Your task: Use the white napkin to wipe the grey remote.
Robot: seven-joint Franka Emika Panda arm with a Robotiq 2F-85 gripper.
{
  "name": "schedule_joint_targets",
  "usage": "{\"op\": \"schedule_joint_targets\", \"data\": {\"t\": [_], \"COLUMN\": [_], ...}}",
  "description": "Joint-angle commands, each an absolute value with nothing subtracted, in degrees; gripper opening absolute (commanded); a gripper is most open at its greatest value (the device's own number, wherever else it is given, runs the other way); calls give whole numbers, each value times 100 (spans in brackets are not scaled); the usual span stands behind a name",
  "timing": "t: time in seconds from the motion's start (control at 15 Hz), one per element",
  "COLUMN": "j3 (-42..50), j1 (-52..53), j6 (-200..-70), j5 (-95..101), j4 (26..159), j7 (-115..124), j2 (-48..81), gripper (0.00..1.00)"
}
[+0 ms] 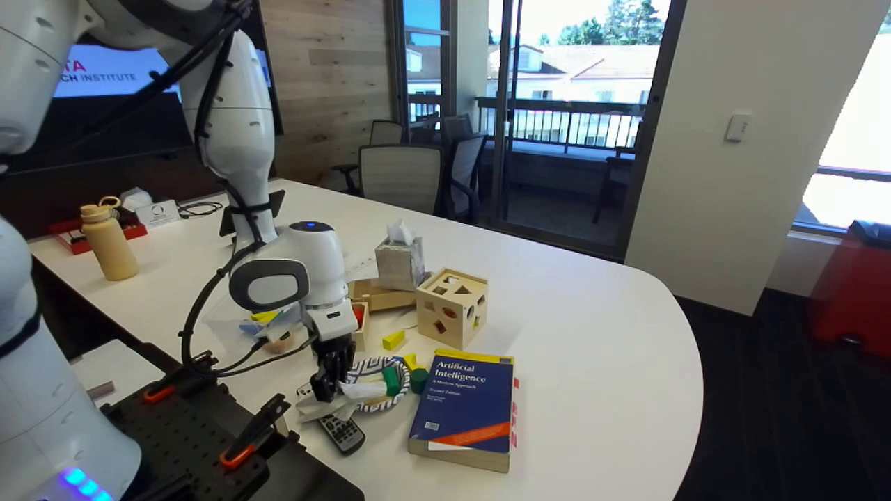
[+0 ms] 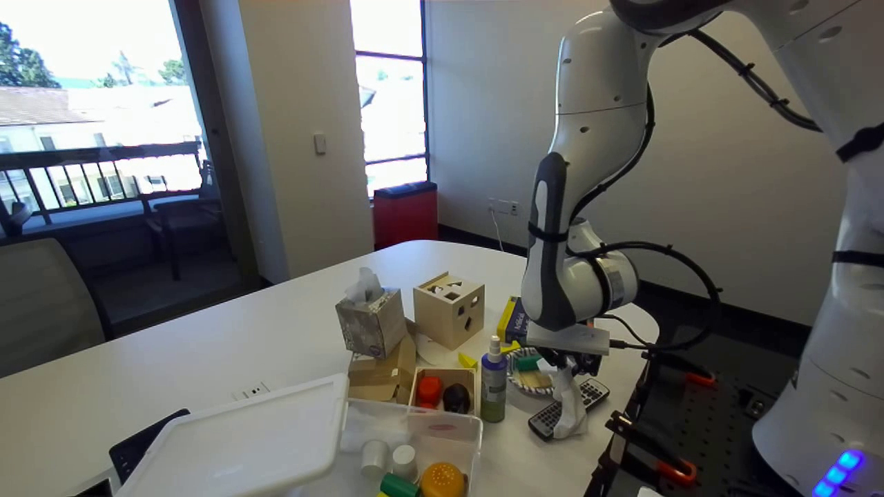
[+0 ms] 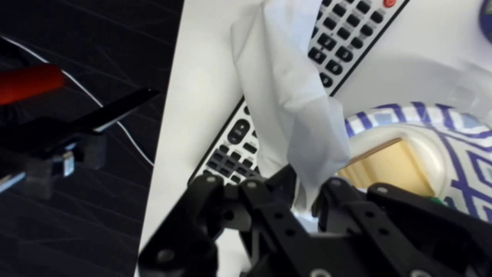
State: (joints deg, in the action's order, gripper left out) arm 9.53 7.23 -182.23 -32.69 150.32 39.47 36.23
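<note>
The slim grey remote (image 1: 342, 434) lies on the table near its edge; it shows in both exterior views (image 2: 545, 421). In the wrist view the remote (image 3: 338, 42) runs diagonally, its middle covered by the white napkin (image 3: 284, 77). The crumpled napkin, also in both exterior views (image 1: 314, 410) (image 2: 570, 407), hangs from my gripper and drapes across the remote's buttons. My gripper (image 3: 303, 194) is just above the remote, its fingers closed round a gathered end of the napkin. The gripper is seen above the remote in both exterior views (image 1: 327, 386) (image 2: 568, 362).
A patterned plate (image 3: 461, 154) with wooden blocks stands beside the remote. The blue book (image 1: 463, 400), a spray bottle (image 2: 493, 386), a wooden shape cube (image 1: 452, 309), a tissue box (image 1: 399, 263) and a clear bin (image 2: 442, 424) stand nearby. A black mounting plate with clamps (image 1: 188, 431) borders the table.
</note>
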Motion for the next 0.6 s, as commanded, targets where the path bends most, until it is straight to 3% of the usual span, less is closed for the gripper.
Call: {"op": "schedule_joint_targets", "data": {"t": [0.0, 0.53], "j3": [1698, 2669], "j1": [1567, 2681], "j6": [-17945, -17850], "j5": [-3359, -3175], "j4": [15101, 15151], "j7": [4295, 5116], "j2": [3749, 4172], "gripper": [1, 1]}}
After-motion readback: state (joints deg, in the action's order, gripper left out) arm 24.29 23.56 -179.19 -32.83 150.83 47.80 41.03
